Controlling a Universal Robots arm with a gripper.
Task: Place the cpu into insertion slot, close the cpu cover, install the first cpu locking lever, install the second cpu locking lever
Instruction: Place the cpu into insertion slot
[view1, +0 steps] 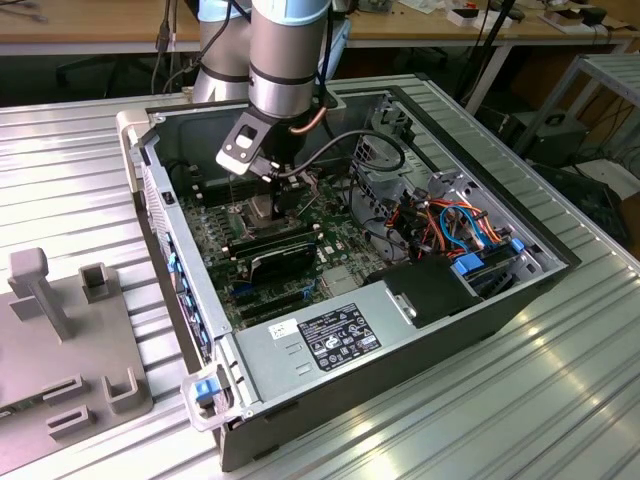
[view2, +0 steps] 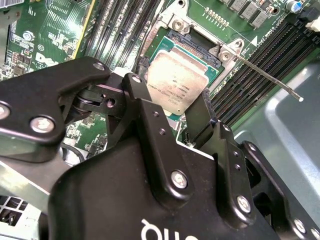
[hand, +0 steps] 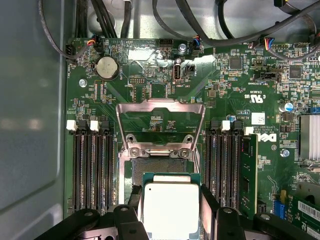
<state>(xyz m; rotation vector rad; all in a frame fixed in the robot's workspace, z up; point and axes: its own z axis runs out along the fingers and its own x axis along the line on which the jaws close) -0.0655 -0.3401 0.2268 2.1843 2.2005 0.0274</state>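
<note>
Exterior view is showing the arm reaching into the open computer case (view1: 190, 290), its gripper (view1: 268, 200) hanging low over the motherboard (view1: 335, 240). Second wrist view is showing the black fingers (view2: 145, 107) clamping the cpu (view2: 175, 80) by two opposite sides over the insertion slot (view2: 192, 42), with a locking lever (view2: 270, 77) sticking out beside it. First wrist view is showing the cpu cover (hand: 161, 103) standing swung open beyond the slot's dark centre, between the two banks of memory slots (hand: 92, 170).
</note>
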